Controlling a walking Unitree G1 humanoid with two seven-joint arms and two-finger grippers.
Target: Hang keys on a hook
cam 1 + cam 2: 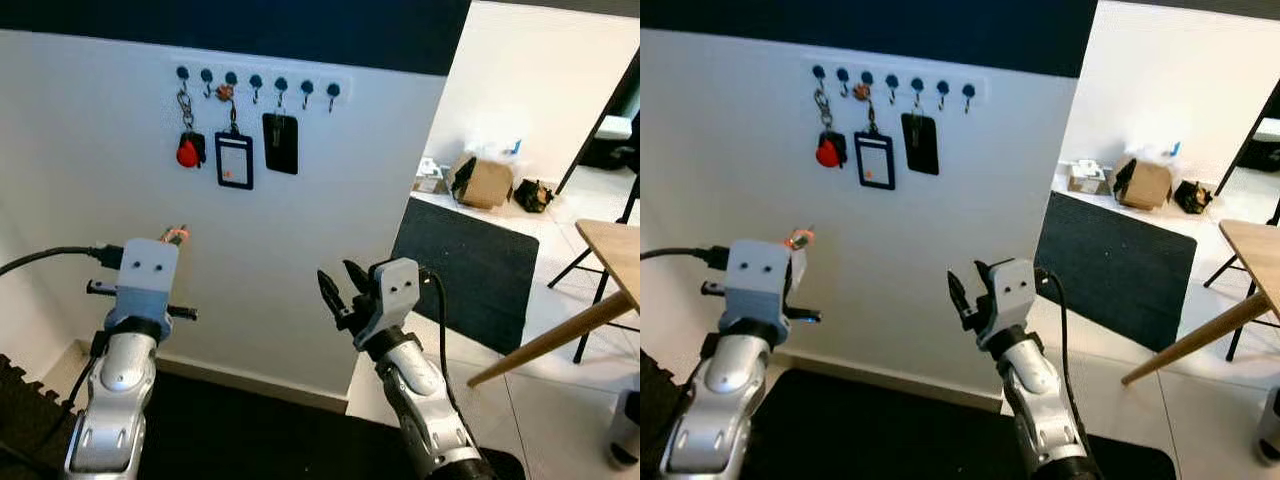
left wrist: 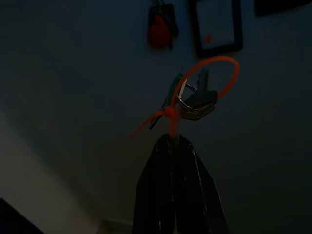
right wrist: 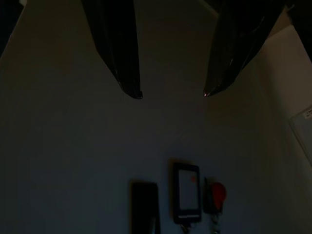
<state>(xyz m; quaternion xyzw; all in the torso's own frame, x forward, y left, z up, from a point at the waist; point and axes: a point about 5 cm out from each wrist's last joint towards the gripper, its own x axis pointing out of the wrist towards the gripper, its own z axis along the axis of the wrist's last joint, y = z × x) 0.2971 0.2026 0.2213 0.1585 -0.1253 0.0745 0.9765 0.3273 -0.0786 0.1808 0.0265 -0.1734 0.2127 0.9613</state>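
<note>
Left claw [image 2: 173, 141] pinches keys [image 2: 195, 100] before white wall [image 1: 90, 200]; right claw [image 3: 173, 92] gapes empty

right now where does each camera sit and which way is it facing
Left eye view: on the head, facing the wall's hook rail; both silver arms show, left claw and right claw.
Right eye view: the head's other eye, same scene slightly shifted.
Left wrist view: looks along the shut fingers up the wall, keys on an orange loop pinched at their tips.
Right wrist view: looks between two spread fingers at the wall.
Shared: both wrist views catch the red fob and framed badge.
</note>
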